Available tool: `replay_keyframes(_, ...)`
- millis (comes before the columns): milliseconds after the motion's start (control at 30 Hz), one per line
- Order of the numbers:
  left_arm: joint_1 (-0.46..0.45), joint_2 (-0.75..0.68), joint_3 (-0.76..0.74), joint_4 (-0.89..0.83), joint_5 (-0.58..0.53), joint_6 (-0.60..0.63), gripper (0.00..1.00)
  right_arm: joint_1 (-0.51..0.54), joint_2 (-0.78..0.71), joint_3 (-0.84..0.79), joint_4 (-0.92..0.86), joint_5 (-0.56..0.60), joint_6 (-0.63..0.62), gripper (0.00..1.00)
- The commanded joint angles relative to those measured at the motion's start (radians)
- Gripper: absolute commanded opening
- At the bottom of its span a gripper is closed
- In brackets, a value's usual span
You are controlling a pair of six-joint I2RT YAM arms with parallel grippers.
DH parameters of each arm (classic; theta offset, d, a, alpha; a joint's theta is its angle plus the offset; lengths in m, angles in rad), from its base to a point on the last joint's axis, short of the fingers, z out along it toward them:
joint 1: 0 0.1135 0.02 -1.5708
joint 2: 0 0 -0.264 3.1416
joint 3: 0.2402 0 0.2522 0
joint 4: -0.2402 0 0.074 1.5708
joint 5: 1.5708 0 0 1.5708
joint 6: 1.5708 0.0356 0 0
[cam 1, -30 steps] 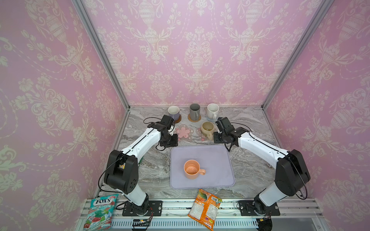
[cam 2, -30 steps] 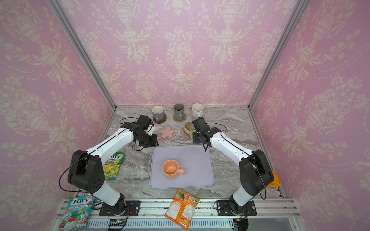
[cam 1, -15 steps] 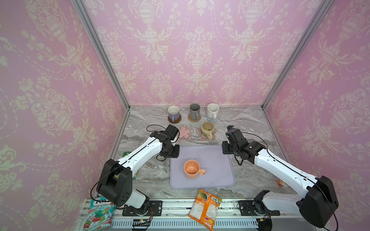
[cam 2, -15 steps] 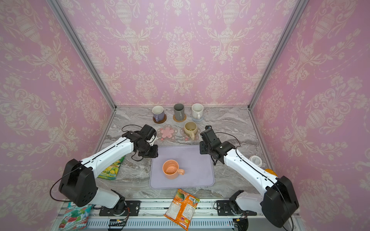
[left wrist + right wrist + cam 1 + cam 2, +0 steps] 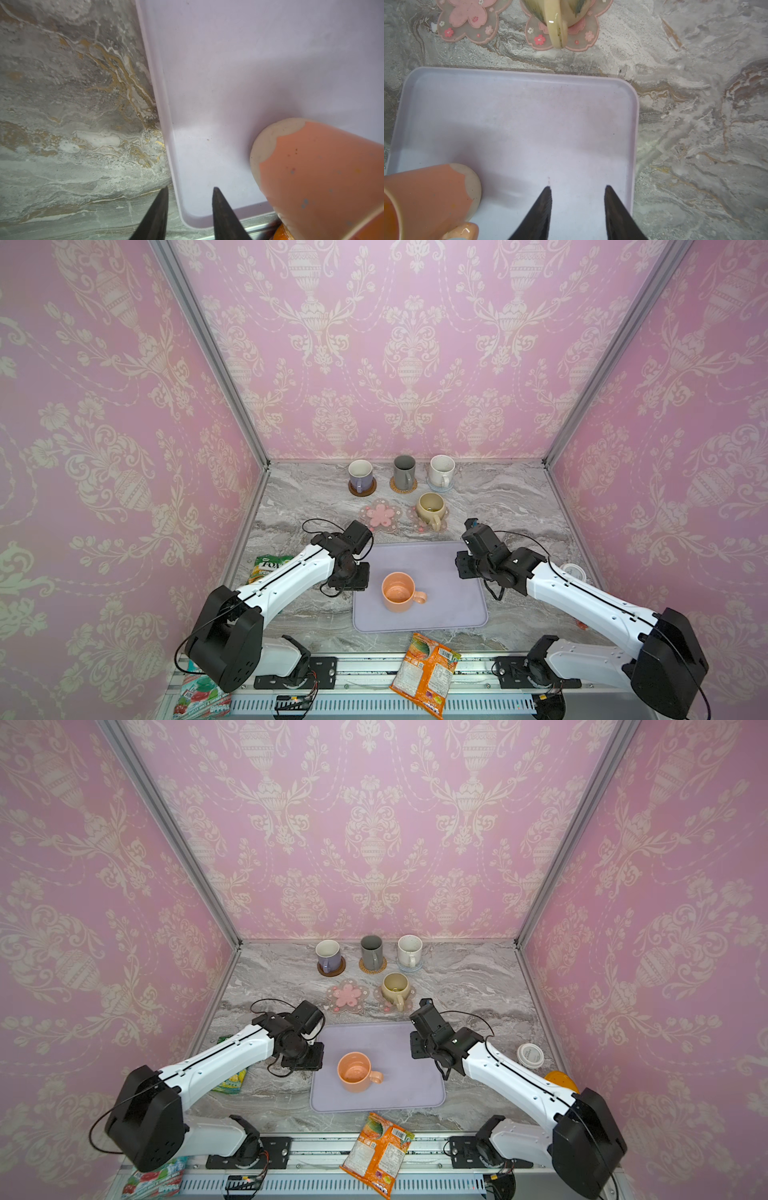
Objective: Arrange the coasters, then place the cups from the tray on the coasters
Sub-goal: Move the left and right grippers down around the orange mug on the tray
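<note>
A peach-orange cup (image 5: 398, 591) stands alone on the lavender-grey tray (image 5: 451, 601). At the back, the lavender cup (image 5: 360, 475), dark grey cup (image 5: 404, 470) and white cup (image 5: 441, 470) each sit on a round coaster. The beige-olive cup (image 5: 431, 508) rests on a pink-flower coaster (image 5: 579, 39). Beside it, the other flower coaster (image 5: 380, 515) lies bare. My left gripper (image 5: 190, 188) is open and empty, its jaws either side of the tray's left rim (image 5: 164, 108), next to the peach cup (image 5: 315, 176). My right gripper (image 5: 577, 186) is open and empty above the tray's right part (image 5: 529, 116).
An orange snack bag (image 5: 426, 676) lies at the front edge. A green candy bag (image 5: 268, 566) sits under my left arm and another bag (image 5: 199, 695) at front left. A white-lidded paper cup (image 5: 530, 1054) and an orange-lidded container (image 5: 561, 1080) stand by the right wall.
Both arms have pulled back from the coasters to the tray's sides. The right gripper has left the beige-olive cup standing on its flower coaster.
</note>
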Motion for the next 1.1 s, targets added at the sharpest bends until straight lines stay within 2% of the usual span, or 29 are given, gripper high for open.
replay_keyframes(0, -0.029, -0.019, -0.054, 0.057, 0.061, -0.067, 0.38, 0.018, 0.029, -0.008, 0.048, -0.047, 0.025, 0.44)
replay_keyframes(700, -0.133, -0.047, -0.218, 0.287, 0.284, -0.213, 0.39, 0.065, 0.178, 0.007, 0.121, -0.153, 0.035, 0.45)
replay_keyframes(1067, -0.139, -0.035, -0.308, 0.61, 0.387, -0.367, 0.39, 0.101, 0.223, 0.009, 0.137, -0.181, 0.046, 0.45)
